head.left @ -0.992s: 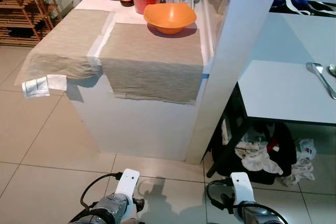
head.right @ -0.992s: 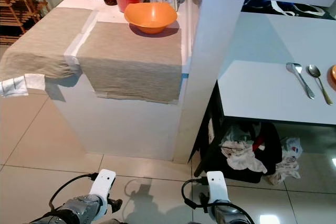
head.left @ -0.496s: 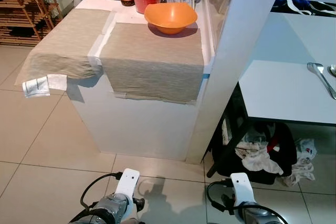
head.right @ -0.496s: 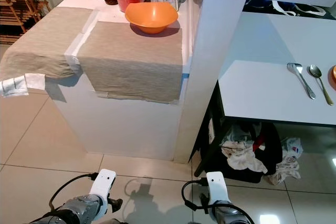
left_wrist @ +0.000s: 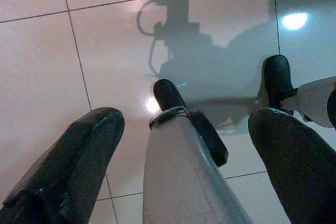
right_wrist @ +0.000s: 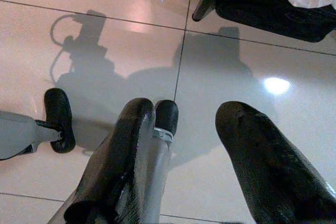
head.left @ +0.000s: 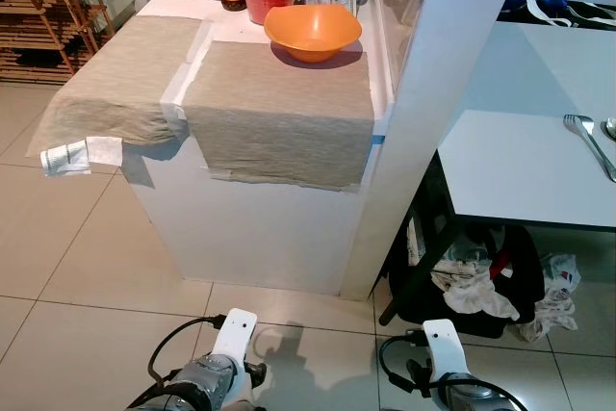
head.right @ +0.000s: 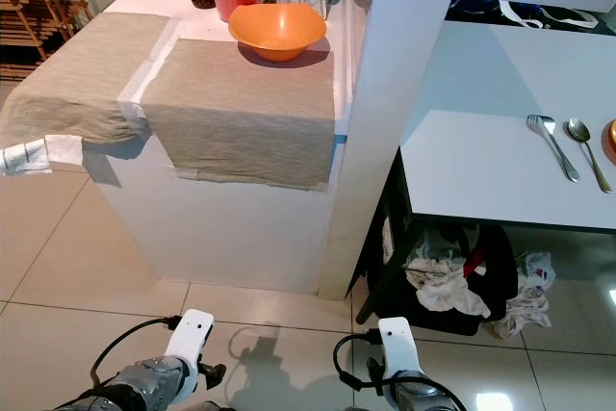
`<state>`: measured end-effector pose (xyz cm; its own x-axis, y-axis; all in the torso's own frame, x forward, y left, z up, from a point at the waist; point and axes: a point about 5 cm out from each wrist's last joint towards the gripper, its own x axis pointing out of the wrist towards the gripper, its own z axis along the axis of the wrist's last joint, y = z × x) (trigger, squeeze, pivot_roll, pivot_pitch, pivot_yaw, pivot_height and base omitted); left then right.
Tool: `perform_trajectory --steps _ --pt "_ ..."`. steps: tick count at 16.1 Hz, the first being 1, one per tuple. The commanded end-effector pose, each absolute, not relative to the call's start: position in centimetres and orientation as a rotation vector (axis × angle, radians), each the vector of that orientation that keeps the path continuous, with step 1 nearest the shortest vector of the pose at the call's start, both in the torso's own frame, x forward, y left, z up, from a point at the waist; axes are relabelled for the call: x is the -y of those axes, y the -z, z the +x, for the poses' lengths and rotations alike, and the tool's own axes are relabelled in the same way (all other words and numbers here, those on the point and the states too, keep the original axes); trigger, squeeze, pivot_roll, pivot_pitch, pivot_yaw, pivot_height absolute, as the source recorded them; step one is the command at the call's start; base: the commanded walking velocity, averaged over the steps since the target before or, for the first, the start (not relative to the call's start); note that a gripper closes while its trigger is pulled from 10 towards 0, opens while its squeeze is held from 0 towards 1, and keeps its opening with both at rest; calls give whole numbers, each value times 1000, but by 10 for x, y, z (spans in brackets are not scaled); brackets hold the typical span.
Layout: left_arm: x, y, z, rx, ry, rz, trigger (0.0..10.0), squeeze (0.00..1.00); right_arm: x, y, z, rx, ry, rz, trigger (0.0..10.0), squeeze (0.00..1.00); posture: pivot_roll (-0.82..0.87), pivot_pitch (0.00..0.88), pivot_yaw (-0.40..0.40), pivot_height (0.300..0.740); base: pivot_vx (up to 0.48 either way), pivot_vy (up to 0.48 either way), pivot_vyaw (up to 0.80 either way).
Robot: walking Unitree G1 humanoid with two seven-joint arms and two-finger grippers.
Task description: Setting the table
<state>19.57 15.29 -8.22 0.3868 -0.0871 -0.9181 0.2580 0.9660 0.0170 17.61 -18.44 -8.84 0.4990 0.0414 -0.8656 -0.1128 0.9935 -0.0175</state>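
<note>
Counter (head.left: 279,113) with two beige mats, orange bowl (head.left: 313,31) at its far edge. Fork (head.right: 551,144) and spoon (head.right: 585,151) on right table (head.right: 481,166). Left gripper (left_wrist: 184,145) and right gripper (right_wrist: 184,145) hang released above floor tiles.

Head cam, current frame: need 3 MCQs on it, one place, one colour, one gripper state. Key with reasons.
1. Where does the bowl stand?
A. on the far end of the right-hand placemat
B. on the floor
C. on the white table beside the fork

2. What colour is the bowl?
A. blue
B. orange
C. white

3. How are the left gripper and the right gripper?
A. both shut on cutlery
B. both open and empty, hanging over the floor tiles
C. one is holding the bowl

Key: 1 A, the bowl sits on the cloth near the jars; the fork and spoon lie on the white table apart from it. 2 B, plainly orange. 3 B, both wrist views show fingers spread with nothing held between them.
</note>
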Motion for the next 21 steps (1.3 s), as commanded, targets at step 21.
perform_trajectory --steps 21 --pt "-140 70 219 -1078 200 99 10000 0 184 83 187 -996 -126 -51 10000 0 29 32 -131 740 0 0 0"
